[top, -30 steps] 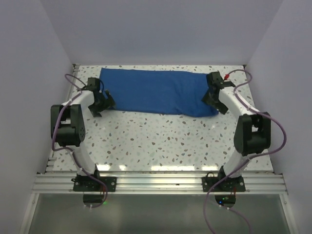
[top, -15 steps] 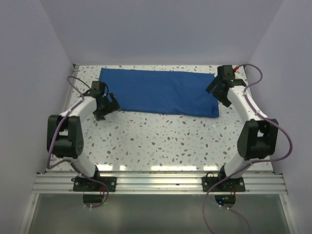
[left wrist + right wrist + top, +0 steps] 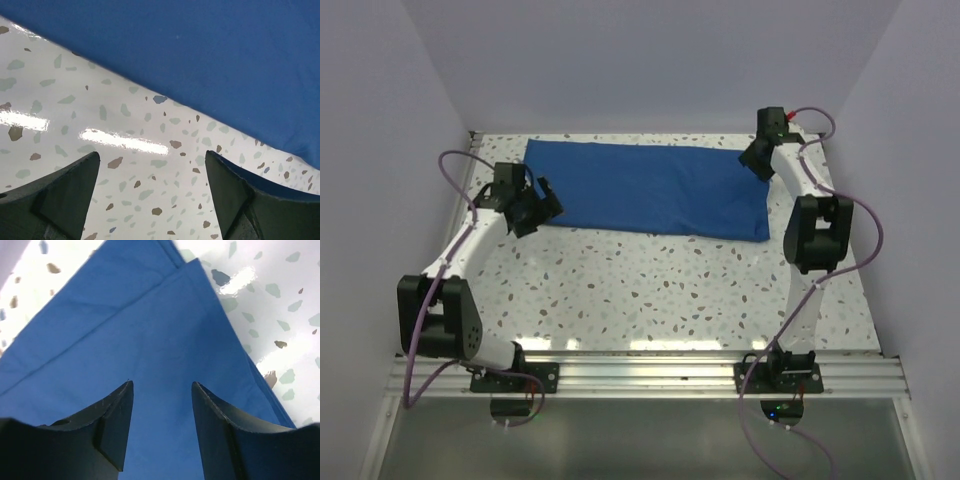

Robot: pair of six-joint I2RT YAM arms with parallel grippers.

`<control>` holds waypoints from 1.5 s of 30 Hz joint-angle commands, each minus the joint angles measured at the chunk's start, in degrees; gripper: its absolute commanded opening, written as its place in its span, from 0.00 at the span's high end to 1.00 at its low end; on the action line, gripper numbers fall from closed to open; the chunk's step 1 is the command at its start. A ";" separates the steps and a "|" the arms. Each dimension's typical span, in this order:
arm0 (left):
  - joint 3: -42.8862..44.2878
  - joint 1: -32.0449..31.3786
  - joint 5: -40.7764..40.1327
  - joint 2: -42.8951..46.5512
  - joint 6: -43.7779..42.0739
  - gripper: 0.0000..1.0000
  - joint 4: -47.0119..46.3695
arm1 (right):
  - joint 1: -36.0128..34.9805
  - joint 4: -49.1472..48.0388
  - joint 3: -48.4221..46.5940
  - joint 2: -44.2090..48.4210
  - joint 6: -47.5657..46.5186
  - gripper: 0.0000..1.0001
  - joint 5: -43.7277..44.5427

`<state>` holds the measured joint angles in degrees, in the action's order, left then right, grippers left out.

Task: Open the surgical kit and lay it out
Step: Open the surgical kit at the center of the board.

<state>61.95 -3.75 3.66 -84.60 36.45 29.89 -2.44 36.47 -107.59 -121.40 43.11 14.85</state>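
Note:
The surgical kit is a royal-blue cloth wrap [image 3: 645, 188], folded flat across the far part of the speckled table. No steel tray or instruments show. My left gripper [image 3: 542, 206] is open and empty beside the wrap's near left corner; in the left wrist view [image 3: 152, 165] it hangs over bare table with the wrap's edge [image 3: 200, 55] just ahead. My right gripper [image 3: 756, 160] is open and empty over the wrap's far right corner; in the right wrist view [image 3: 162, 385] the layered blue cloth [image 3: 150, 340] lies under and between its fingers.
White walls close in the left, right and far sides of the speckled table [image 3: 650, 280]. Both arms' purple cables loop beside them. An aluminium rail [image 3: 640, 375] runs along the near edge.
My right gripper has moved from the wrap's right edge to its far right corner, the arm stretching back. My left gripper has shifted slightly up and left, staying by the near left corner.

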 commanded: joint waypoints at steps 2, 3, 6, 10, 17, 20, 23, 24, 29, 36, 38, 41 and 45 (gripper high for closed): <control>-1.83 -0.38 -0.76 6.54 0.12 0.10 2.98 | 1.91 3.16 -7.36 -4.80 2.67 0.46 2.71; -3.05 -0.38 -1.11 7.59 -0.06 0.10 3.50 | 2.26 3.34 -8.15 -5.85 3.03 0.45 3.34; -5.69 -0.38 -2.17 11.64 -0.06 0.10 4.65 | 4.18 1.94 -10.88 -9.02 3.82 0.43 3.87; -7.46 -0.38 -3.48 15.15 -0.15 0.10 7.02 | 4.98 3.34 -18.07 -14.29 3.56 0.41 6.23; -8.43 -0.38 -6.74 17.62 0.12 0.10 10.28 | 6.30 4.49 -21.26 -19.57 4.26 0.37 7.83; -8.69 -0.38 -7.17 18.41 0.56 0.10 10.98 | 6.39 3.53 -22.22 -21.68 3.47 0.38 5.20; -8.95 -0.38 -7.62 18.85 0.99 0.11 11.42 | 6.39 2.47 -22.93 -23.35 2.85 0.44 3.00; -9.30 -0.38 -7.79 18.94 1.17 0.11 11.51 | 6.39 2.38 -23.27 -23.53 2.59 0.48 2.82; -10.98 -0.38 -7.88 20.35 2.14 0.11 11.42 | 6.39 1.59 -22.93 -23.62 1.01 0.66 2.46; -12.03 -0.38 -7.97 20.96 2.31 0.11 11.60 | 6.39 0.88 -22.93 -23.09 -0.31 1.00 1.06; -11.68 -0.38 -8.32 21.40 2.31 0.11 12.03 | 6.39 0.54 -21.88 -21.78 0.04 1.00 1.49; -10.54 -0.38 -8.58 21.84 1.96 0.09 12.73 | 6.39 -2.09 -16.88 -17.21 0.30 1.00 2.11; -8.26 -0.38 -9.02 22.28 0.73 0.06 13.53 | 6.31 -4.03 -11.08 -11.85 0.83 1.00 0.80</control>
<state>50.37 -3.90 -4.21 -63.77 37.91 42.28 4.08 34.41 -121.71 -140.38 43.51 16.78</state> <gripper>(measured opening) 0.933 0.033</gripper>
